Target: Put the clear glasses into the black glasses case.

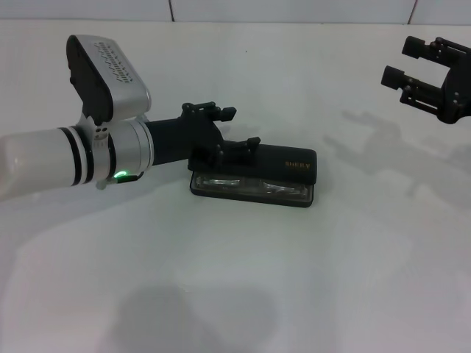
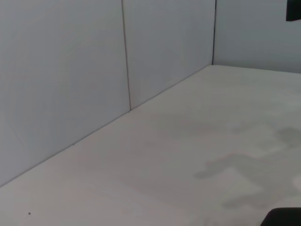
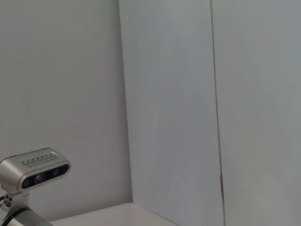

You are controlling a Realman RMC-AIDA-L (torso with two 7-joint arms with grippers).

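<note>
Mid-table, the glasses (image 1: 250,184) lie in the open case (image 1: 254,176). Your left gripper (image 1: 229,131), jaws spread, hovers at the lid; push unevenly and the light case could skid on the table (image 1: 235,279) or pinch an arm. Right gripper (image 1: 403,65), jaws apart, idles near the far right corner, obstructing nothing.
</note>
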